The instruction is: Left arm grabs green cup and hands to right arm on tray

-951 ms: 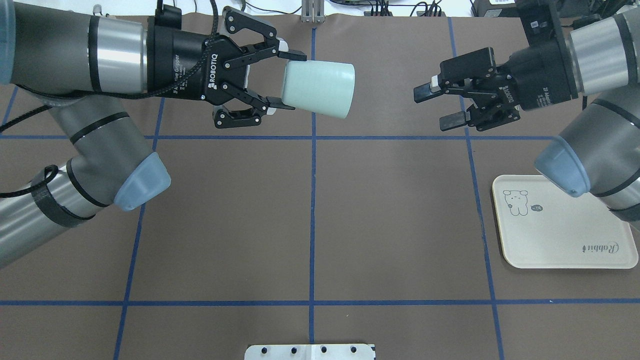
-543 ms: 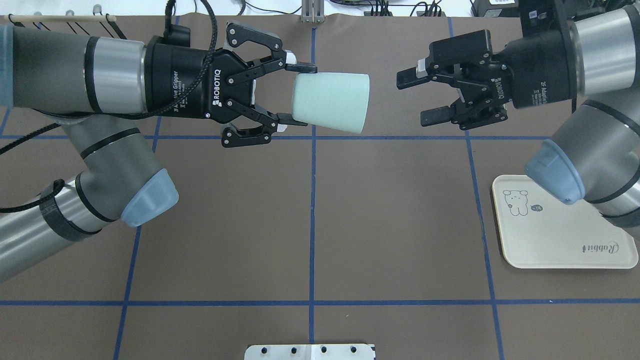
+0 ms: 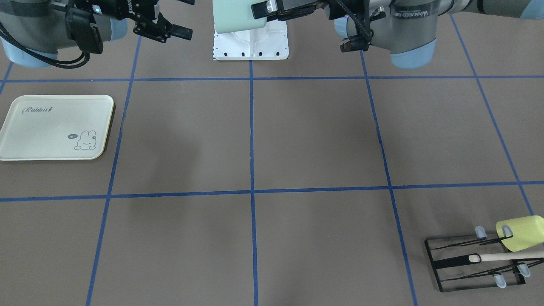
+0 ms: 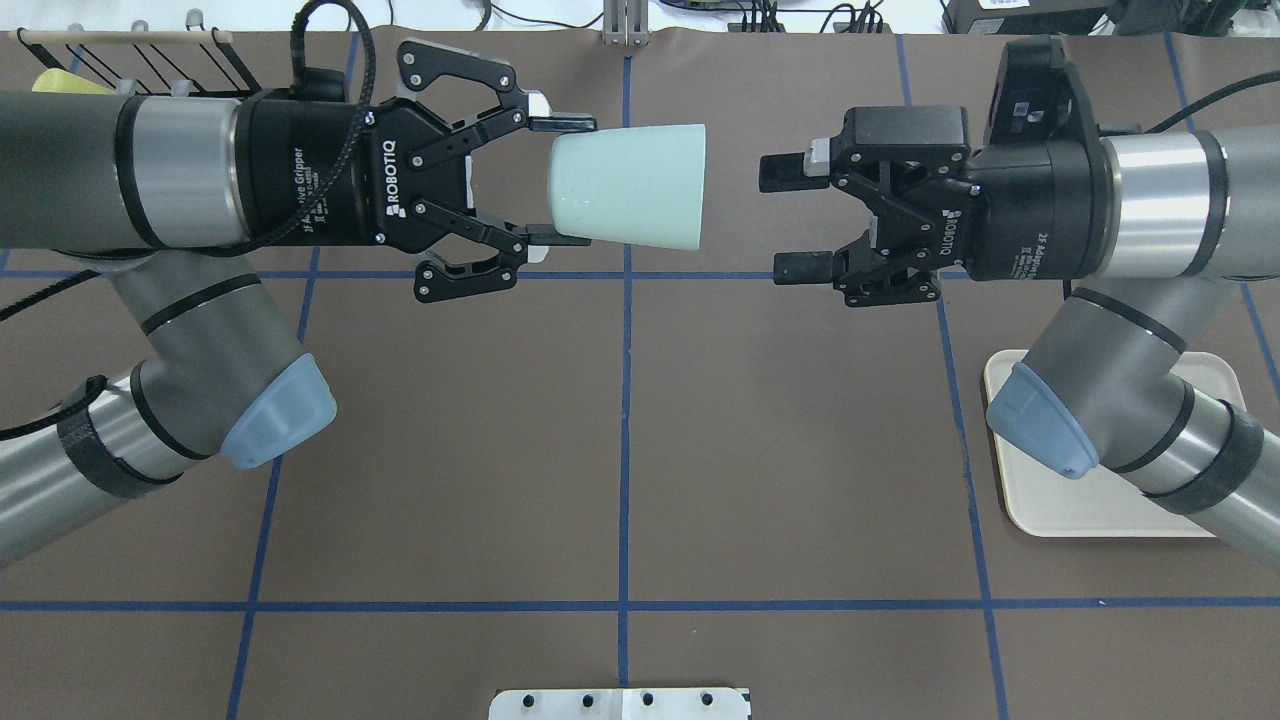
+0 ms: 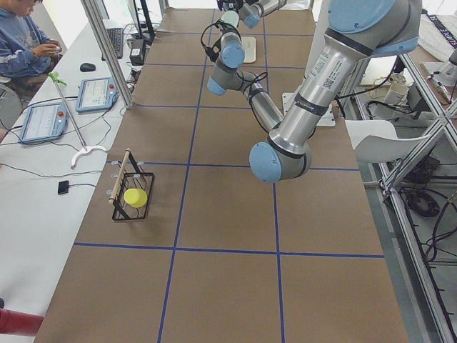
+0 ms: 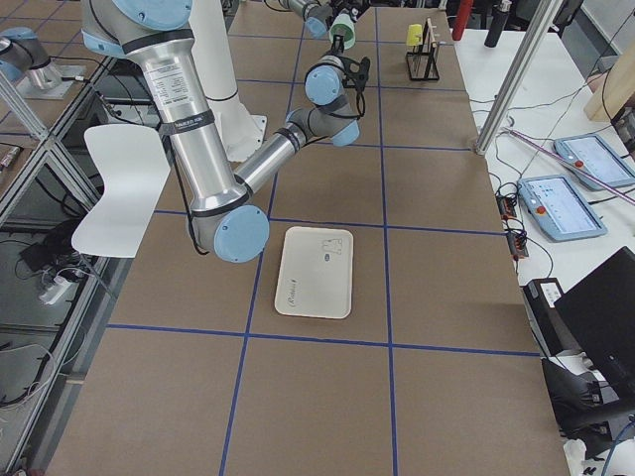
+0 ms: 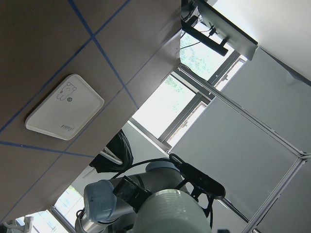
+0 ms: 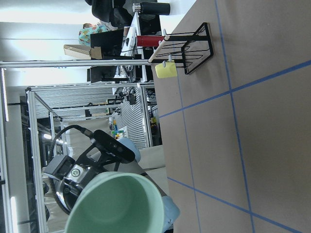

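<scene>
Left gripper (image 4: 567, 182): clamped on the green cup's (image 4: 630, 185) base, holding it sideways in the air.
Right gripper (image 4: 790, 220): fingers spread, facing the cup's mouth, apparently not touching.
Tray (image 3: 55, 127): on the table, well apart.

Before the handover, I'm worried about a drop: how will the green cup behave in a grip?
The green cup looks like smooth plastic: probably light, somewhat slippery. With the left gripper pinching its narrow end, the taper may let it slip out.

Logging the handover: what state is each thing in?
Left black two-finger gripper: shut on pale mint-green plastic cup, at its base.
Right black two-finger gripper: open, apart from cup.
Cup: sideways in air, mouth toward right gripper.
Cream-white rectangular tray: flat on table.
Yellow-green cup: on black wire rack.
</scene>
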Motion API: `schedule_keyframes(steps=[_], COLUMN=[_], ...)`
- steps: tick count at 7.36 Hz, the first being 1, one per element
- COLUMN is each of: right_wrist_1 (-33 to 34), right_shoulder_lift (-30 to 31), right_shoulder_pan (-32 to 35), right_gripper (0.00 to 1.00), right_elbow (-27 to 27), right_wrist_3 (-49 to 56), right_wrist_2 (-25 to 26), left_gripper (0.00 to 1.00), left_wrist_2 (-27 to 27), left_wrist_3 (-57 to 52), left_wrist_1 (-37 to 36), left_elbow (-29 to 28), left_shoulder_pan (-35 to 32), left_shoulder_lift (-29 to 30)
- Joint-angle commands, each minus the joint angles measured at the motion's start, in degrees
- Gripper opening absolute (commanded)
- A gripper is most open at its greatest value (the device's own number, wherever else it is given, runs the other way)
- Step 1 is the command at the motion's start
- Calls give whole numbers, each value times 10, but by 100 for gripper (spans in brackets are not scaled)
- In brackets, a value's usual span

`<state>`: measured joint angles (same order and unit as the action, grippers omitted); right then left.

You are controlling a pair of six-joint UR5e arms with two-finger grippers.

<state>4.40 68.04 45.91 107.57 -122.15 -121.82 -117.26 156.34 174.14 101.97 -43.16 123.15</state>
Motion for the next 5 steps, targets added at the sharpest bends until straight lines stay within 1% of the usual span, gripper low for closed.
schedule_keyframes(steps=[1, 2, 5], right_wrist_1=[-21, -22, -25], right_shoulder_lift=[1, 2, -1], right_shoulder_pan=[-29, -41, -45], right_gripper=[99, 99, 98], right_elbow=[-2, -2, -2], right_wrist_3=[-6, -6, -6], right_wrist_2=[50, 65, 74], left_gripper=[0, 0, 0], left_wrist_2=[16, 30, 31], left_wrist_3=[4, 4, 4], left_wrist_1=[5, 5, 0], left_elbow=[10, 11, 9], left_shoulder_pan=[0, 1, 21], left_shoulder_lift=[-5, -5, -3])
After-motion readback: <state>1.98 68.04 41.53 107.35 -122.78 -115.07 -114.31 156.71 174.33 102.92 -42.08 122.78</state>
